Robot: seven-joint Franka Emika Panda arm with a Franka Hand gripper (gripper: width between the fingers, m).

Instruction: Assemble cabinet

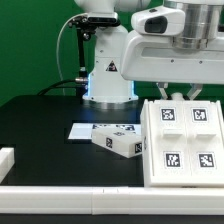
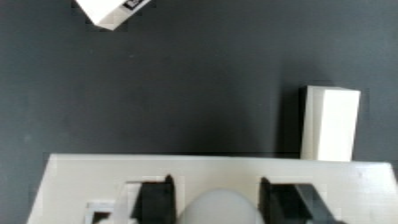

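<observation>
Green backdrop behind, black surface [image 1: 40, 115] below. On it the cabinet's large box body [image 1: 182, 142] stands upright at the exterior view's right, its two doors, with two tags each, facing the exterior camera. Over its top edge hangs the gripper [image 1: 178, 95], fingers [image 2: 153, 198] only a little apart and most likely clamped on something. Just beside the body, toward the exterior view's left, lies a smaller tagged piece [image 1: 118, 140]. A plain white piece [image 2: 329, 122] shows in the wrist view at the body's edge — touching or just apart, I cannot tell.
</observation>
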